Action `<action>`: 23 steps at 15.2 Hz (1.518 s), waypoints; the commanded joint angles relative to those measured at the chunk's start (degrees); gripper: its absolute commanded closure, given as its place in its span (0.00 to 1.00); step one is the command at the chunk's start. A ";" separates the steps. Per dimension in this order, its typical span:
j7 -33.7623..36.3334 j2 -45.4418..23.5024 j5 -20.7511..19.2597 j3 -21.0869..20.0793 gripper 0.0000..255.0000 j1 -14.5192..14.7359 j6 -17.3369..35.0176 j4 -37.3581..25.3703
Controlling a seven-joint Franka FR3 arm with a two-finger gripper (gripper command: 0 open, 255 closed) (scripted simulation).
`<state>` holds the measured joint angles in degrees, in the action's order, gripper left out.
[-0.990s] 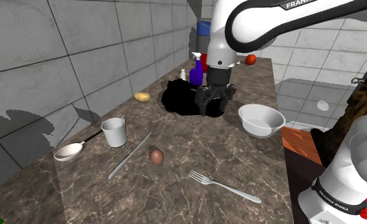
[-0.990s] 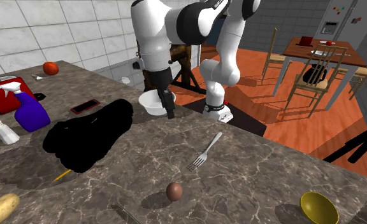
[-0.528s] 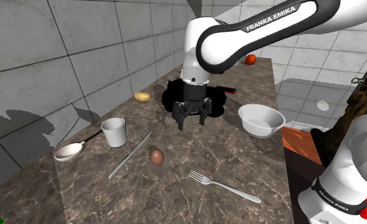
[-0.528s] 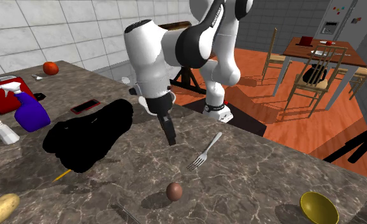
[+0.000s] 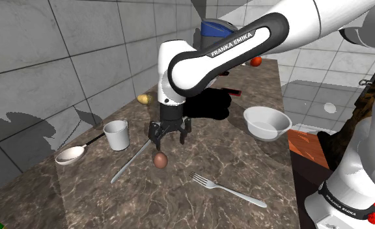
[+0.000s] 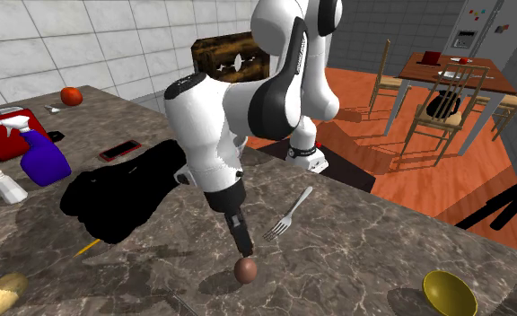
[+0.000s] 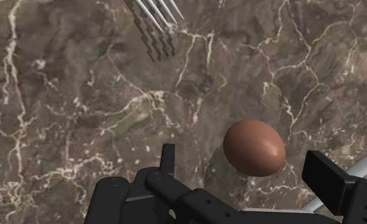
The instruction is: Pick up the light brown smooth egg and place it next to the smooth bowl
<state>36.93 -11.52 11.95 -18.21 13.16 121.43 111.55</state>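
One arm: white with dark joints, bent down over the dark marbled countertop [image 5: 258,162].
Gripper [image 5: 168,139]: black and pointing down, hanging just above the egg; in the second exterior view its tip [image 6: 244,248] is close over the egg's top.
Pincer state: fingers spread apart. In the wrist view the egg lies beyond and between them, nearer one finger [image 7: 325,175] than the other, and neither touches it.
Egg [image 5: 160,160]: brown and smooth, lying on the countertop at 6 o'clock of the gripper in the shoulder view; also seen at [image 6: 245,269] and [image 7: 254,147].
White bowl [image 5: 267,122]: upright, at 2 o'clock of the egg and well apart from it.
Fork [image 5: 228,188]: flat on the countertop at 4 o'clock of the egg, near it; its tines [image 7: 157,7] appear in the wrist view.
Knife [image 5: 133,158]: lying at 9 o'clock of the egg, just beside it.
Mug [image 5: 116,134]: white and upright, at 10 o'clock of the egg, beyond the knife.
Potato [image 5: 144,99]: by the tiled wall, at 1 o'clock of the mug.
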 commanded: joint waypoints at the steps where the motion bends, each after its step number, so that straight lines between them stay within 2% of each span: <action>1: 1.46 -4.42 -0.87 -0.30 0.00 1.06 0.42 -3.91; 2: 2.13 -6.31 -1.26 -0.41 0.00 1.62 0.56 -5.64; 10: 2.39 -9.07 -1.65 -0.46 0.00 2.64 5.63 -3.41; 18: 2.39 -9.07 -1.65 -0.46 0.00 2.64 5.62 -3.43; 19: 2.39 -9.07 -1.65 -0.46 1.00 2.64 5.62 -3.43; 23: 2.39 -9.07 -1.65 -0.46 1.00 2.64 5.62 -3.43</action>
<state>39.31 -20.60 10.30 -18.67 15.80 127.05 108.12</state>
